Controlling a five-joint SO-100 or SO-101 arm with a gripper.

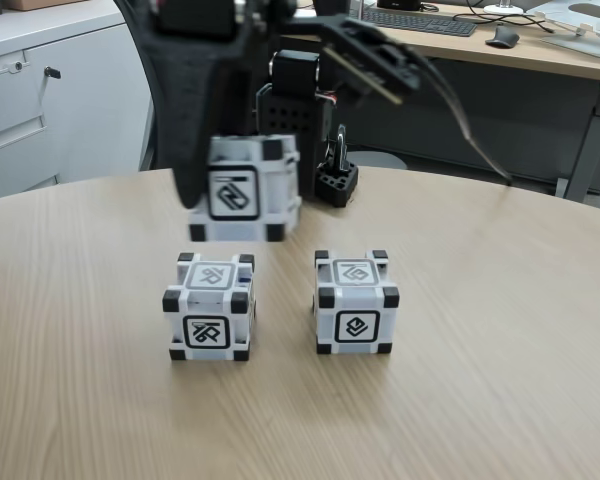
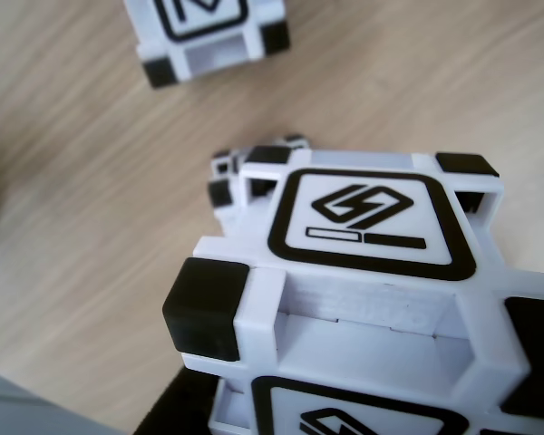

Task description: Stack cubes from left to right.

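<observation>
In the fixed view, the table (image 1: 80,400) is a round-edged wooden top with its far edge curving across the picture. The gripper (image 1: 242,190) hangs over the left-centre area, blurred, with its dark finger (image 1: 195,150) down the left side of the raised cube (image 1: 245,190). The gripper is clamped on this cube and holds it clear of the table surface, roughly level. The raised cube sits above and slightly behind the left cube (image 1: 210,307), with a gap between them. The left cube stands upright on the table, well inside the near edge. The right cube (image 1: 355,302) stands upright just beside it, apart from it, at about the same depth. Behind the cubes, near the far edge, stands the black arm base (image 1: 285,130).

In the other view, the raised cube (image 2: 372,272) fills the lower right. A second cube (image 2: 208,36) lies on the table at the top edge. A third cube (image 2: 231,177) shows partly behind the raised one.
</observation>
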